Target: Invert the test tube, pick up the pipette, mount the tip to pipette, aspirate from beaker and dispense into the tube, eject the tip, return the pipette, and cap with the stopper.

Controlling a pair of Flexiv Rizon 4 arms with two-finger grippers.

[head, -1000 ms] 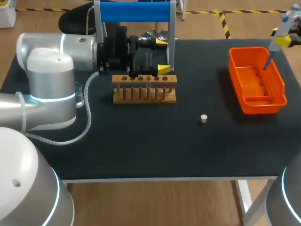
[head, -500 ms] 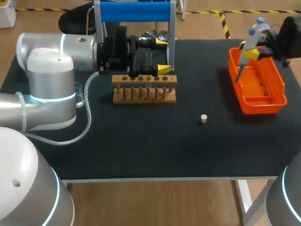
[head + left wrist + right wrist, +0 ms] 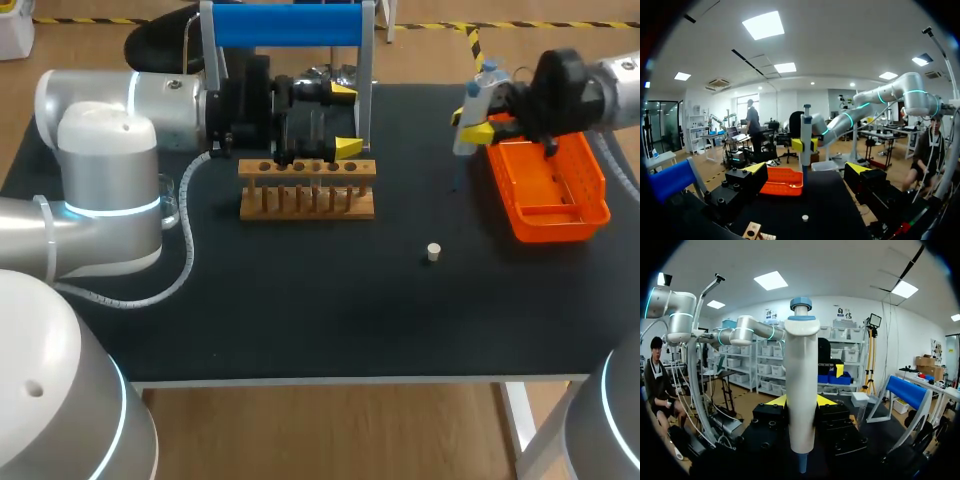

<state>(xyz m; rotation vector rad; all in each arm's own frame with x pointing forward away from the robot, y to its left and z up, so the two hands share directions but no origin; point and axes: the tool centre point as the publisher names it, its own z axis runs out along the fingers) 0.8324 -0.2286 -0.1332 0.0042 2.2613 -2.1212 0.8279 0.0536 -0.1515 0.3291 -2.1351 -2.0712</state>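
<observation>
1. Pipette (image 3: 480,92): it is off its rest and hangs upright in the air above the table (image 3: 300,310), just beside the near-left corner of the orange basket (image 3: 545,225). So the pick-up step looks done.
2. Right gripper (image 3: 470,124): its two yellow tips are clamped on the pipette's body from both sides, with the plunger end up and the thin end pointing down.
3. Tip: the lower end of the pipette is too thin to read in the head view and is cut short in the right wrist view. I cannot tell whether a tip is mounted.
4. Stopper (image 3: 433,252): it lies alone on the table, well apart from the rack (image 3: 307,190) and nearer the basket. Capping is therefore not yet done.
5. Tube: I cannot make one out in the rack's holes or anywhere else, so whether it has been inverted cannot be judged here.
6. Left gripper (image 3: 346,120): it sits just behind the rack with its fingers spread wide, and nothing shows between them in the left wrist view.
7. Beaker: I cannot pick it out with any certainty behind the rack.
8. Stand (image 3: 285,25): the blue-topped frame at the back of the table is probably where the pipette goes back.
9. Judged progress: early to middle. Dispensing into the tube may be left, and returning the pipette and capping certainly are; aspirating and ejecting the tip cannot be judged.
</observation>
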